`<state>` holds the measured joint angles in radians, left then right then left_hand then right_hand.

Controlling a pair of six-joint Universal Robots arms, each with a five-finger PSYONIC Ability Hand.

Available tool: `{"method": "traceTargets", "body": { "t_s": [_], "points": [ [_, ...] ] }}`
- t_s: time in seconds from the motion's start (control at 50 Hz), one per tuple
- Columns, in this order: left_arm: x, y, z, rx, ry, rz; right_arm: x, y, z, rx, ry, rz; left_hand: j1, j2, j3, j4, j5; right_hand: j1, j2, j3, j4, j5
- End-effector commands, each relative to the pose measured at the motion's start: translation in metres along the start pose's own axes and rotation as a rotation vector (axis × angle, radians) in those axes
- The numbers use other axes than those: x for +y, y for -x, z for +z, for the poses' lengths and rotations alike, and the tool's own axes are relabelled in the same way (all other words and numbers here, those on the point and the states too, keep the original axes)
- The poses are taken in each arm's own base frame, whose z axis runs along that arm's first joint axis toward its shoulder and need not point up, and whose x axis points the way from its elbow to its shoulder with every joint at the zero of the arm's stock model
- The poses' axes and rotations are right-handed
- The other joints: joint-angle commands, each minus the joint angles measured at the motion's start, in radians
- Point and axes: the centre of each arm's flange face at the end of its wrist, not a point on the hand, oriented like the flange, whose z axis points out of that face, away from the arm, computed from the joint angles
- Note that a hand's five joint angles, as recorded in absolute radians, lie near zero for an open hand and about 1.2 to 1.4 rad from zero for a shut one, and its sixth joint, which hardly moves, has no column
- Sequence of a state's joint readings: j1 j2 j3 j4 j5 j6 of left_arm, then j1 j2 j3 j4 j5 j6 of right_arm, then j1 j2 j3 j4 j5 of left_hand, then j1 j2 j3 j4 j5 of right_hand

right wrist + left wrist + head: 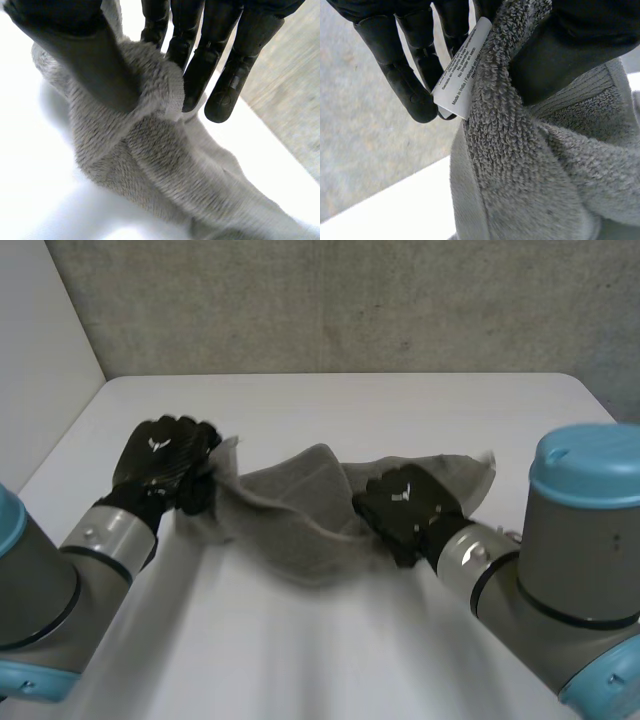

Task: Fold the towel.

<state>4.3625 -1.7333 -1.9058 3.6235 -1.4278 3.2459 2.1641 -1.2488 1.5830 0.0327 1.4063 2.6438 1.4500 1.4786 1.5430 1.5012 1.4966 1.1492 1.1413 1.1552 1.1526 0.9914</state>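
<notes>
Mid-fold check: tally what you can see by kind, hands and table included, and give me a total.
towel, grey: 1
care label, white, on the towel: 1
hands, black: 2, left hand and right hand, each pinching the towel
table, white: 1
Total: 5

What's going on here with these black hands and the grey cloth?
A two-armed robot is working on a grey towel over a white table. Its left hand pinches the towel's edge beside the white label, and its right hand pinches a fold further along. The towel is bunched between the two hands, not yet neatly folded.
</notes>
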Motion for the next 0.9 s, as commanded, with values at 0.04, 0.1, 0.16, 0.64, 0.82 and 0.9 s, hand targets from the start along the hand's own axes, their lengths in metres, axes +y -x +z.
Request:
{"method": "traceTargets", "body": {
  "t_s": [0.04, 0.1, 0.16, 0.64, 0.82, 0.9],
  "points": [
    [0.017, 0.025, -0.005, -0.082, 0.063, 0.019, 0.016, 0.004, 0.0, -0.028, 0.082, -0.022, -0.054, -0.082, -0.147, -0.105, -0.275, -0.916, -0.908, -0.922, -0.919, -0.932],
    [0.018, 0.028, -0.01, -0.095, 0.069, 0.032, 0.006, -0.006, 0.001, -0.001, 0.054, -0.029, -0.054, -0.082, -0.147, -0.105, -0.275, -0.975, -0.967, -0.981, -0.978, -0.991],
    [0.012, 0.033, -0.018, -0.115, 0.055, 0.037, 0.001, -0.015, 0.003, 0.02, 0.049, -0.029, -0.054, -0.082, -0.147, -0.105, -0.275, -0.975, -0.967, -0.981, -0.978, -0.991],
    [0.014, 0.056, -0.03, -0.206, 0.06, 0.029, 0.08, -0.107, 0.014, 0.29, 0.206, 0.037, -0.054, -0.082, -0.147, -0.105, -0.275, -0.832, -0.824, -0.838, -0.836, -0.849],
    [0.02, 0.053, -0.031, -0.197, 0.081, 0.021, 0.085, -0.112, 0.005, 0.252, 0.118, 0.046, -0.054, -0.082, -0.147, -0.105, -0.275, -0.729, -0.722, -0.735, -0.733, -0.746],
    [0.023, 0.053, -0.033, -0.199, 0.089, 0.019, 0.079, -0.104, 0.004, 0.187, 0.045, 0.019, -0.054, -0.082, -0.147, -0.105, -0.275, -0.738, -0.73, -0.744, -0.742, -0.755]
  ]
}}
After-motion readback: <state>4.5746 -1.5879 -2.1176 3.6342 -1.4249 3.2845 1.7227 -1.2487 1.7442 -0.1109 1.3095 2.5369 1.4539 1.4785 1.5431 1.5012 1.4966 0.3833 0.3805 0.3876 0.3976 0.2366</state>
